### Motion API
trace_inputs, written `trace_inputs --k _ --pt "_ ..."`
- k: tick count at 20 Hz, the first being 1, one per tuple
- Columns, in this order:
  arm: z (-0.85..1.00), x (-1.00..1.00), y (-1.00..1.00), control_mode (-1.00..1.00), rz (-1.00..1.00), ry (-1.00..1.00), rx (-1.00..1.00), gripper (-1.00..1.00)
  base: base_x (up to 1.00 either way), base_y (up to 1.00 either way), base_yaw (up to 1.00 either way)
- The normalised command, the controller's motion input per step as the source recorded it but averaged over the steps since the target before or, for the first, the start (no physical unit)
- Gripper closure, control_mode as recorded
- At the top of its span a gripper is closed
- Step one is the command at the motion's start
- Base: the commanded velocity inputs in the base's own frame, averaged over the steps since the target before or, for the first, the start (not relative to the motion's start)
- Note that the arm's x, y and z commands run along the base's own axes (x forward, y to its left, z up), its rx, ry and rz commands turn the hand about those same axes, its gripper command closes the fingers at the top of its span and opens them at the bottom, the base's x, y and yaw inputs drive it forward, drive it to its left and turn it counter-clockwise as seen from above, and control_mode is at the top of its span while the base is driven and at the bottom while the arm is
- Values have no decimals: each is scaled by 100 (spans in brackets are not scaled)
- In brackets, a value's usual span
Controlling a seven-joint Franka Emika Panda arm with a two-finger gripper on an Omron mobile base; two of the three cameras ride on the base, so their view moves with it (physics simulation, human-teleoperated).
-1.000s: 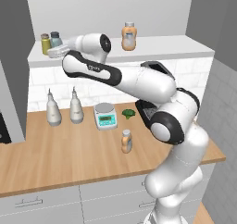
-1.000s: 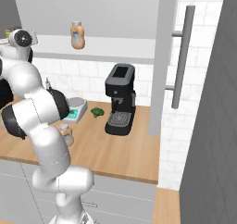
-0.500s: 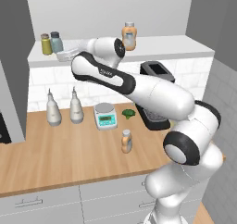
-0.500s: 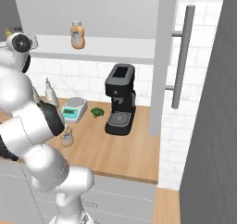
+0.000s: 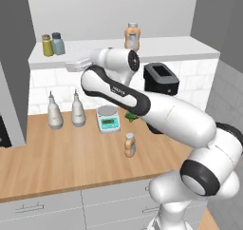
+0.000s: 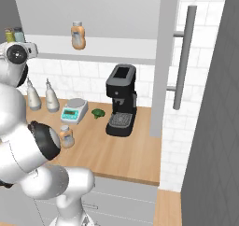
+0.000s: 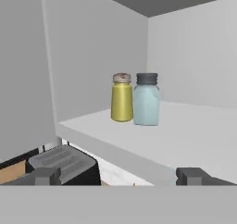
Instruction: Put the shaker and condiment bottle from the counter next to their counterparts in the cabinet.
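The pale blue-grey shaker (image 7: pixel 146 99) stands on the white cabinet shelf (image 7: pixel 185 140), touching or almost touching the yellow-green shaker (image 7: pixel 122 98). Both show at the shelf's left end as shaker (image 5: pixel 58 43) and yellow-green shaker (image 5: pixel 46 44). My gripper (image 7: pixel 119 177) hangs open and empty just in front of and below the shelf edge, seen as the gripper (image 5: pixel 70 65) in the left base view. The slim orange condiment bottle (image 5: pixel 129 145) stands on the wooden counter (image 5: pixel 57 158). The bulging orange bottle (image 5: pixel 132 36) sits mid-shelf.
Two pale tall bottles (image 5: pixel 55 112) (image 5: pixel 78 111), a small scale (image 5: pixel 108 119) and a green vegetable (image 5: pixel 131 116) line the counter's back. A black coffee machine (image 6: pixel 121 99) stands to the right. A dark grey side panel (image 5: pixel 14 72) bounds the shelf's left.
The hand has drawn back a little right and down from the shelf edge, and the elbow has swung right. The shaker stays on the shelf.
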Motion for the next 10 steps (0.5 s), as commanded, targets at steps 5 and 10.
trace_inputs --k 5,10 --pt "-8 -49 -36 -100 -18 4 1 -100 0 0 0" --pt "-20 -50 -22 -100 -23 4 0 -100 0 0 0"
